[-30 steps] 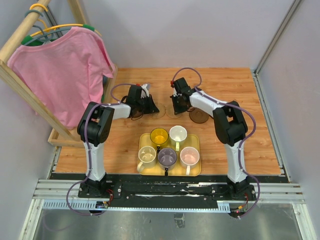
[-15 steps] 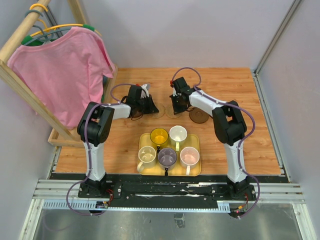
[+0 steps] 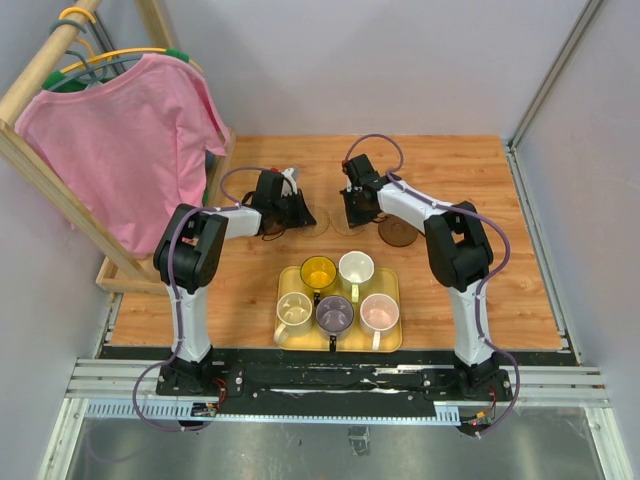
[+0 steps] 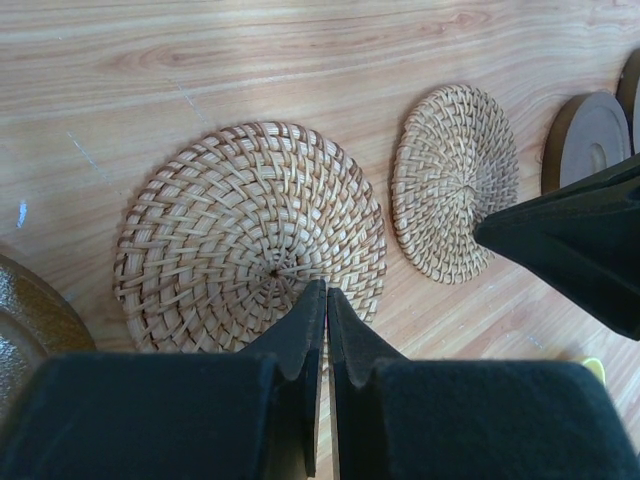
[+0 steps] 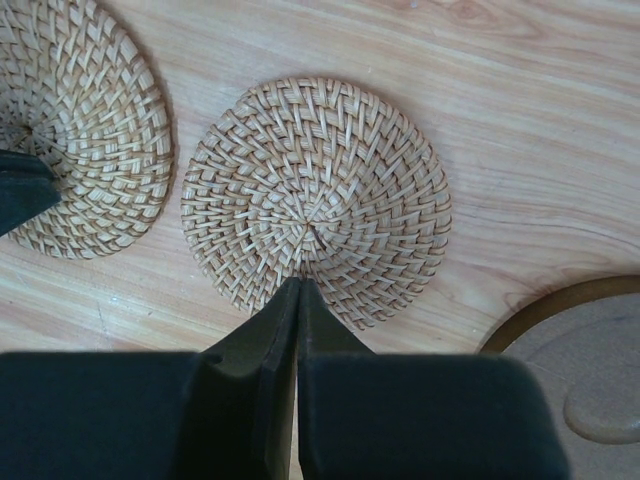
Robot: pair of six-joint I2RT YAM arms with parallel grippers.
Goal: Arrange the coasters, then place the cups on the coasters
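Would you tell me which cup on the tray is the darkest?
The purple-grey cup, middle of the near row, between the cream cup and the pink cup; the rest are pale or yellow.

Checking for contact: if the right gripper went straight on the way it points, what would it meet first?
Likely the woven coaster under the right gripper, at its near edge; depth unclear.

- Top view: high above the near edge, looking down over the whole bench (image 3: 500, 200).
- Wrist views: close, looking down; both show the same two woven coasters (image 4: 250, 235).
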